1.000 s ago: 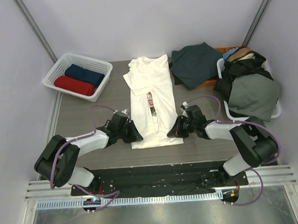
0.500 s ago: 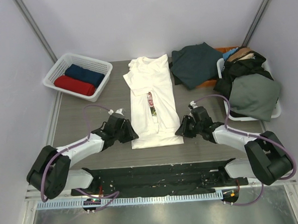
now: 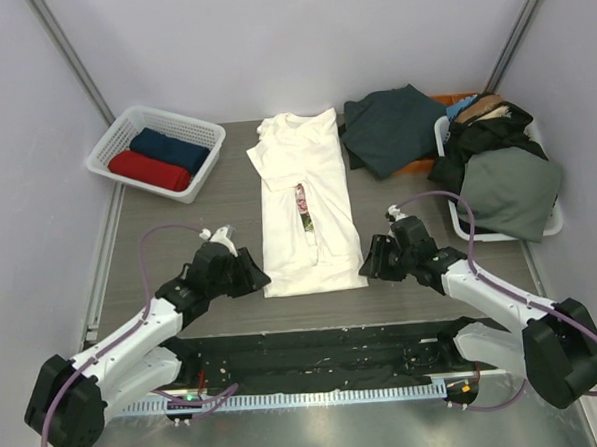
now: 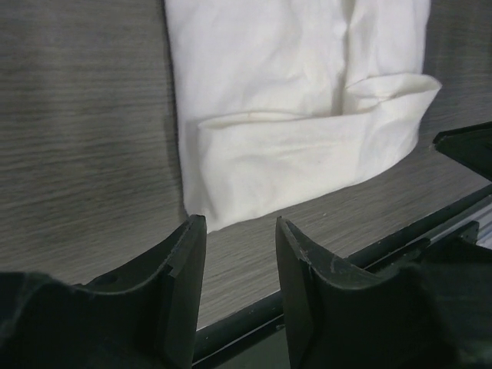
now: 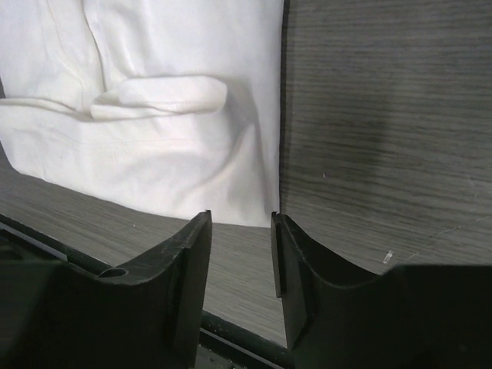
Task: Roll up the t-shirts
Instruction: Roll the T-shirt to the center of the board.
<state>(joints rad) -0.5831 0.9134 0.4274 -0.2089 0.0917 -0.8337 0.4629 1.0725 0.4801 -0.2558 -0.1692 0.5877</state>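
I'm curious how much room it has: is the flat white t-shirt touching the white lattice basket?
Apart. The top view shows a strip of bare grey table between the white t-shirt and the nearest rim of the basket.

A grey wood-grain desk [image 3: 178, 220] carries a white lattice basket [image 3: 109, 140] at its far left corner. At far right, a dark green garment [image 3: 389, 129] lies spread beside a white tub [image 3: 551, 226] heaped with dark clothes [image 3: 507, 188]. A black strip [image 3: 315, 343] edges the near side.
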